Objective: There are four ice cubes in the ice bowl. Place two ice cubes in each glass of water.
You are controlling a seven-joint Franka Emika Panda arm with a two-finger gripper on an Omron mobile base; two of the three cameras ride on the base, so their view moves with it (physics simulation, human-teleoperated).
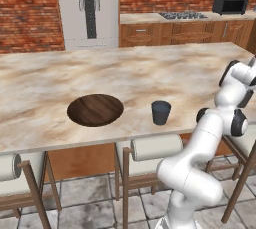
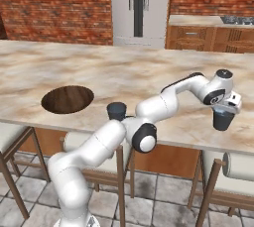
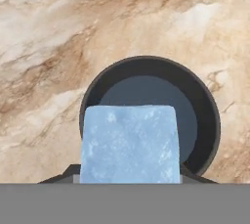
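A pale blue ice cube [image 3: 129, 142] sits between the fingers of my gripper [image 3: 129, 180], which is shut on it. Directly beneath the cube is a dark grey-blue glass of water [image 3: 204, 115], its round mouth open toward the hand. From the right base view, my gripper [image 2: 227, 108] hovers just above this glass [image 2: 223, 121] near the counter's front edge at the right. A second glass [image 1: 161, 112] [image 2: 116, 110] stands further left, partly behind my arm in the right base view. The dark wooden ice bowl [image 1: 95, 109] [image 2: 67, 99] lies left of it.
The things rest on a long marble island counter [image 1: 125, 68]. Stools with white cushions [image 1: 156, 147] are tucked under its front edge. A fridge [image 1: 87, 8], wooden cabinets, a stove and a black microwave [image 1: 229, 4] line the back brick wall.
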